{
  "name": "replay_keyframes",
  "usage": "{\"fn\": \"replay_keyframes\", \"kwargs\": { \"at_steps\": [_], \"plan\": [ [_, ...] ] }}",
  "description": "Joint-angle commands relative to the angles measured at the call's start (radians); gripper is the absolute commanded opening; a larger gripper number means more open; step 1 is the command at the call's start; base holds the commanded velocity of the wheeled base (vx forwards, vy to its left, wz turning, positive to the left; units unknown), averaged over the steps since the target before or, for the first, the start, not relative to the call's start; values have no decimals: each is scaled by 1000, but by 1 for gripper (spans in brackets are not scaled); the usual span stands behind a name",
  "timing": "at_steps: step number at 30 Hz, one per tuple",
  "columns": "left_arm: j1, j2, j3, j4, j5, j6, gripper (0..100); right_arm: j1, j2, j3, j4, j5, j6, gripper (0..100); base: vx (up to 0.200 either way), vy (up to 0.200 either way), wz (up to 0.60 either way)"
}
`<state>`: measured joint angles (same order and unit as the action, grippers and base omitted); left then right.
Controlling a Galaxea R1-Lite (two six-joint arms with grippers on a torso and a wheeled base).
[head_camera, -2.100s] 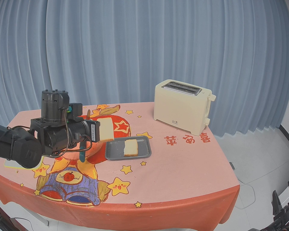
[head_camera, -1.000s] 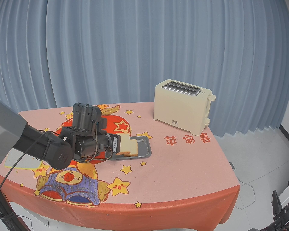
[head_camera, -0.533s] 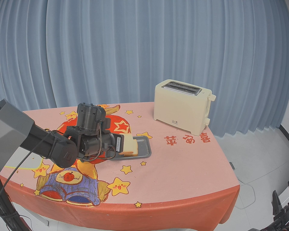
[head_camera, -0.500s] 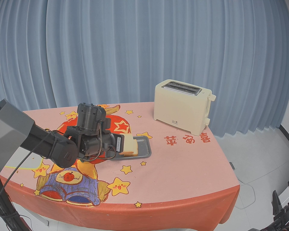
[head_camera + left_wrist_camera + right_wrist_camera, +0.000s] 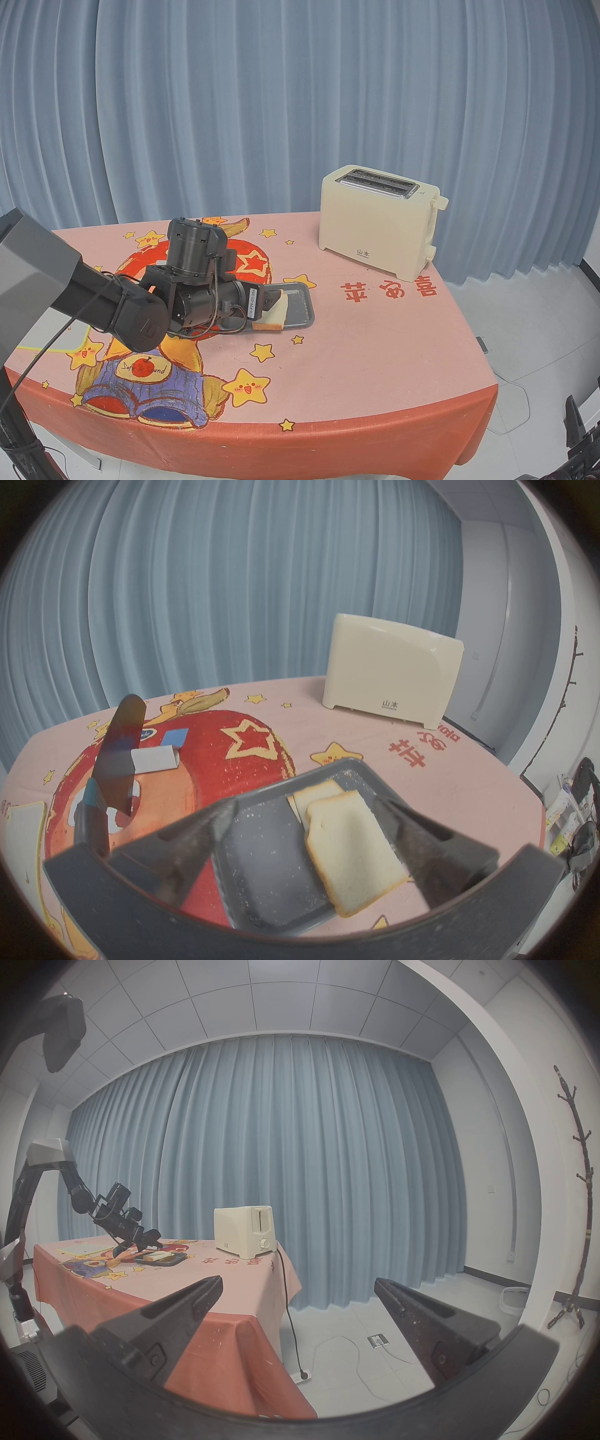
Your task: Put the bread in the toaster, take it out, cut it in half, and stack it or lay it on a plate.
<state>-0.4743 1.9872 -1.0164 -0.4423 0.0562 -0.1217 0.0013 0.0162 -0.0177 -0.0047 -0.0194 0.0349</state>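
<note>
Two pale bread halves lie on the grey tray [image 5: 301, 305], seen closer as the tray [image 5: 269, 861] in the left wrist view. The upper half [image 5: 351, 850] overlaps the lower half [image 5: 312, 794] and reaches over the tray's rim. In the head view the bread [image 5: 278, 314] lies just in front of my left gripper [image 5: 270, 301]. That left gripper [image 5: 305, 802] is open, its fingers standing either side of the bread without touching it. The cream toaster [image 5: 375, 219] stands at the back right with empty slots. My right gripper [image 5: 299, 1284] is open, off the table's right side.
A knife [image 5: 115, 755] with a teal handle lies on the tablecloth beside the tray. A pale cutting board [image 5: 56, 337] lies near the table's left edge. The toaster's cord [image 5: 287, 1322] hangs down to the floor. The table front and right [image 5: 375, 350] are bare cloth.
My left gripper carried a bread half rightward from the cutting board side to the tray, lowered it onto the other half, and opened. The bread now lies flat.
</note>
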Motion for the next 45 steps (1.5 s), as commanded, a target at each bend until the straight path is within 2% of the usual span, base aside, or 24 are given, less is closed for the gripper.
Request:
{"fn": "replay_keyframes", "kwargs": {
  "at_steps": [1,12,20,31,36,38,42,45],
  "plan": [
    [2,2,7,-22,2,-1,100,0,-16,18,0,-1,0,100,0,0,0],
    [0,-24,21,-56,11,4,100,0,-16,18,-1,1,0,100,0,0,0],
    [5,-151,47,-84,14,8,100,0,-16,18,0,-1,0,100,0,0,0],
    [89,-470,225,-104,13,11,100,0,-16,18,-1,-1,0,100,0,0,0],
    [103,-637,325,-102,14,11,100,0,-16,18,0,-1,0,100,0,0,0],
    [135,-700,368,-102,17,13,100,0,-16,18,0,-1,0,100,0,0,0],
    [210,-826,447,-102,19,43,100,0,-16,18,0,-1,0,100,0,0,0],
    [217,-877,478,-102,19,45,100,0,-16,18,-1,-1,0,100,0,0,0]
  ]
}}
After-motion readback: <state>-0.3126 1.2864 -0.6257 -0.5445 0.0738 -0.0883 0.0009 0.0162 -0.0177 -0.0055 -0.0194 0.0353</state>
